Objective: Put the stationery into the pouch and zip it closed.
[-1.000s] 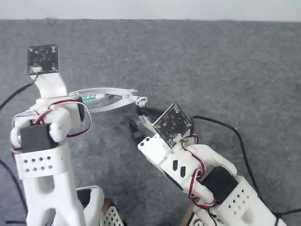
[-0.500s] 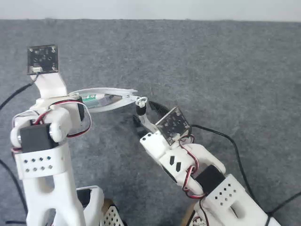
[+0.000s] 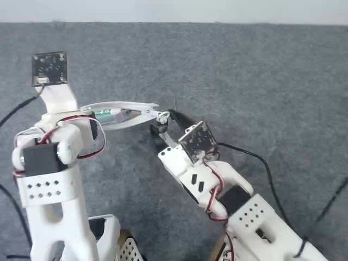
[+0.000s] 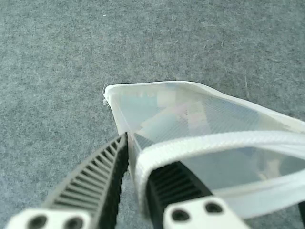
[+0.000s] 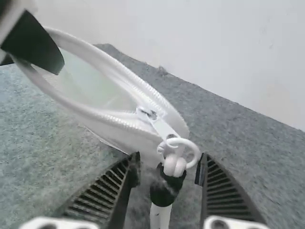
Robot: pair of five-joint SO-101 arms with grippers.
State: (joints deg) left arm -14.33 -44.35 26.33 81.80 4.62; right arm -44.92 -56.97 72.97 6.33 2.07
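Note:
A translucent white pouch hangs above the grey mat, with a green-tipped piece of stationery inside. In the left wrist view my left gripper is shut on the pouch's zipper rim, and pale stationery shows through the mesh. The white ring-shaped zipper pull sits at the pouch's free end, with a bead and a dark piece hanging below it. My right gripper is open, one finger on each side of the pull. From above, the right gripper sits just under the pull.
The left arm stands at the table's left with its camera board raised. The right arm slants in from the lower right, trailing a black cable. Grey mat spreads out behind and to the right.
The right gripper has moved down and sideways towards the pouch's end, and its fingers now straddle the zipper pull. The left arm and the pouch have not moved.

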